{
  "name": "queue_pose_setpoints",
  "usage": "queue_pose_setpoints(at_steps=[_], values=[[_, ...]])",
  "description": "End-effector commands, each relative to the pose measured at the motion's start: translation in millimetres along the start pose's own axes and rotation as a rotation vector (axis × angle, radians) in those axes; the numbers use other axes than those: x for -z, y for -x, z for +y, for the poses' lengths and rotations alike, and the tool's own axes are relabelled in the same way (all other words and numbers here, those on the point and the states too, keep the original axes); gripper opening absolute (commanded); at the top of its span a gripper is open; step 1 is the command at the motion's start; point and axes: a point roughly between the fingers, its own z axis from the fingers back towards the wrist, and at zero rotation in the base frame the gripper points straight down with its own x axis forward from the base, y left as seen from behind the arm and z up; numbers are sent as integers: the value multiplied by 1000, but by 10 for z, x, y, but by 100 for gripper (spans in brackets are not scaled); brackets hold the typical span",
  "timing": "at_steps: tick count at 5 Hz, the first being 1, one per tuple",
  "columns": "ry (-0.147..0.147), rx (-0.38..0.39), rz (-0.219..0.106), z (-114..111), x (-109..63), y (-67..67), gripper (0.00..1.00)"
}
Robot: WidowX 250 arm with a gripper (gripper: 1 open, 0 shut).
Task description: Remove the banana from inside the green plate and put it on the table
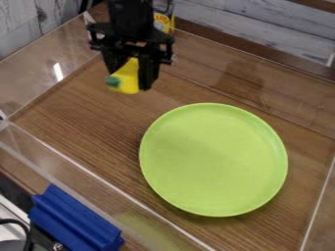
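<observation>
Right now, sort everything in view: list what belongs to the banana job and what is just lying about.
Part of the job:
- banana, held in the shut gripper
- green plate, with nothing in it
- table, where the banana goes

Just lying about:
- blue block, at the near edge
- clear acrylic walls

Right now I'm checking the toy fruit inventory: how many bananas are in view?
1. The banana is gripped in the shut claw, above the table left of the green plate, which holds nothing. None seems hidden.
</observation>
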Motion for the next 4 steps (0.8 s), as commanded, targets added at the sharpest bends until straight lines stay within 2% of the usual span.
queue_pose_setpoints(at_steps=[1,4], values=[[-19,16,-45,112,65,-80,0],[-31,51,-86,382,481,-223,0]])
